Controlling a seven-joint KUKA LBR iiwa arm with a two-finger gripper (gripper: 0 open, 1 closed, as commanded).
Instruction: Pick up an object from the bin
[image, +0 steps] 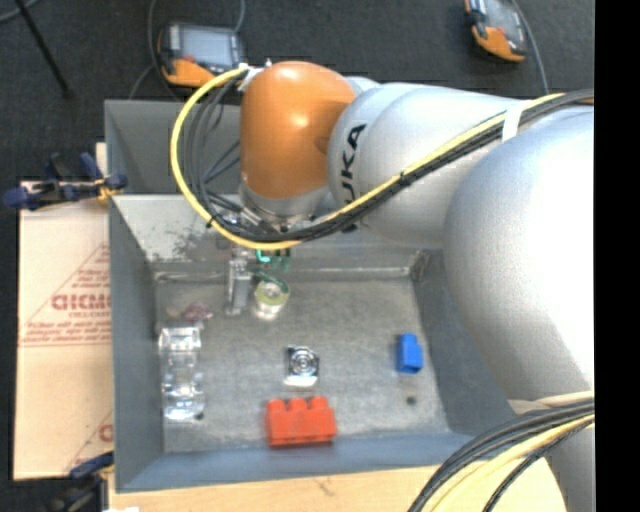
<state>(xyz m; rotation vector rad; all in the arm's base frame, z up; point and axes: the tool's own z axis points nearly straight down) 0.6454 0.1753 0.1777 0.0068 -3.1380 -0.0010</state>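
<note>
Nearest me in the grey metal bin (135, 350) lies a red-orange plastic brick with bumps (299, 421), then a small shiny silver piece (300, 366). Farther back, near the far wall, a small round pale yellow-green thing (268, 298) sits just beside the claw (252, 288), a bit to its right in my view, maybe touching it. I cannot tell if the claw is apart or together, so I think a tiny move right comes first.
</note>
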